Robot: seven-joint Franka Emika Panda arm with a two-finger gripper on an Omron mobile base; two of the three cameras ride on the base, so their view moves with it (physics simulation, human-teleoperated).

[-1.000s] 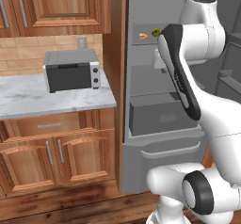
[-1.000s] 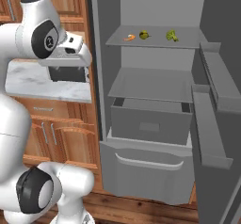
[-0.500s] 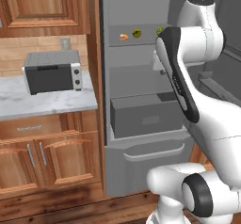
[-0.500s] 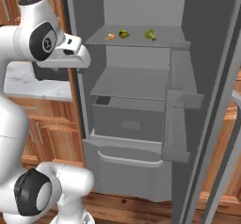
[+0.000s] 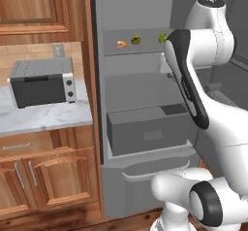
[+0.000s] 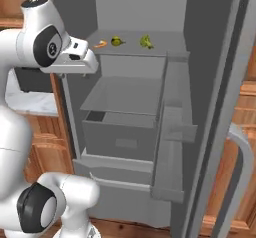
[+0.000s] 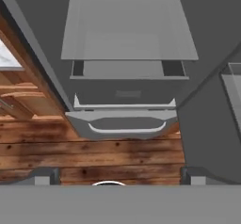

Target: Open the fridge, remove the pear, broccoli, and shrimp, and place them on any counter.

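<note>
The fridge (image 5: 138, 9) stands open, its door (image 6: 215, 102) swung out to the right. On its upper shelf lie the orange shrimp (image 5: 121, 44) (image 6: 100, 44), the olive pear (image 5: 136, 40) (image 6: 116, 41) and the bumpy green broccoli (image 5: 162, 38) (image 6: 146, 42), left to right. My gripper (image 7: 118, 177) hangs in front of the fridge, a little below and left of that shelf, pointing down at the drawers (image 7: 124, 96) and the floor. Its fingers (image 7: 44, 176) stand wide open with nothing between them.
A grey toaster oven (image 5: 41, 82) sits on the marble counter (image 5: 43, 119) left of the fridge, over wooden cabinets (image 5: 58, 176). A wooden panel (image 5: 89, 79) separates counter and fridge. Door bins (image 6: 175, 127) jut in on the right. Wooden floor (image 7: 94, 148) lies below.
Both base views have shifted: the base has driven to the right, so the fridge now sits more centrally and the counter further left. The gripper stays open and empty.
</note>
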